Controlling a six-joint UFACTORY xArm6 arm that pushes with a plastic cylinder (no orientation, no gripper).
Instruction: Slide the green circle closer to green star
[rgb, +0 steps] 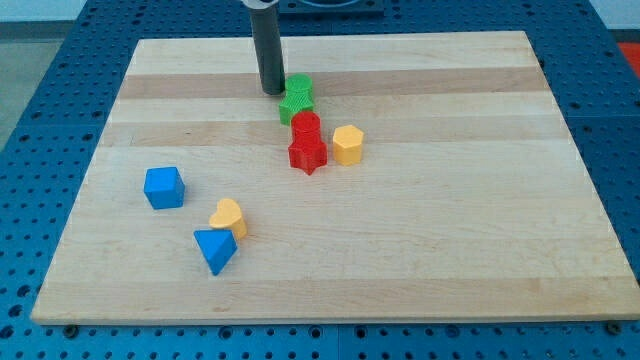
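The green circle (299, 87) and the green star (294, 106) sit touching each other near the view's top centre, the circle just above the star. My tip (271, 92) is on the board just to the view's left of the green circle, very close to it. Below the star stand a red cylinder (306, 125) and a red star (308, 154), stacked in a line down the view.
A yellow hexagon (347, 144) is right of the red blocks. At the lower left are a blue cube (164, 187), a yellow heart (229, 216) and a blue triangle (216, 249). The wooden board (480, 200) lies on a blue pegboard table.
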